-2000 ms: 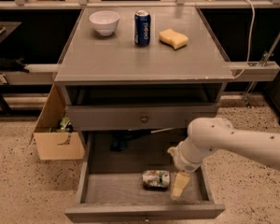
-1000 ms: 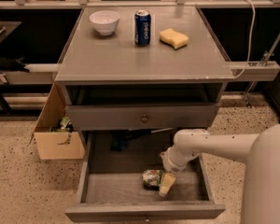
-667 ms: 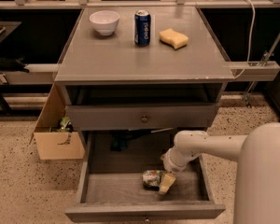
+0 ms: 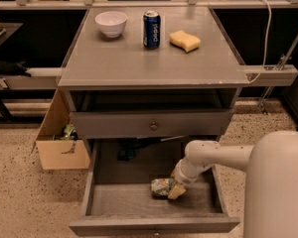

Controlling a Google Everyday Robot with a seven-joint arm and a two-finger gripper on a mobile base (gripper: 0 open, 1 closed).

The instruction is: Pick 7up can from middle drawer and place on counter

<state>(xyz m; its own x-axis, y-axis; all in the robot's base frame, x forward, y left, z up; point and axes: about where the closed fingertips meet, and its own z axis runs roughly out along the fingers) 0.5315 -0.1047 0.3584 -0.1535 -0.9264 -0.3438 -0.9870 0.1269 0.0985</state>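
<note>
The 7up can (image 4: 160, 187), small, green and silver, lies on its side on the floor of the open middle drawer (image 4: 124, 206), right of its middle. My gripper (image 4: 175, 189) is down inside the drawer, right against the can's right end, at the tip of the white arm that reaches in from the right. The counter (image 4: 139, 58) is the broad grey cabinet top above.
On the counter stand a white bowl (image 4: 111, 23), a tall dark blue can (image 4: 151, 29) and a yellow sponge (image 4: 185, 40). The upper drawer (image 4: 153, 125) is shut. A cardboard box (image 4: 57, 143) sits on the floor to the left of the cabinet. My white robot body (image 4: 278, 187) fills the lower right.
The arm swung left and lowered the gripper to the can's right end. Over the last second it has barely moved. The can has stayed in place.
</note>
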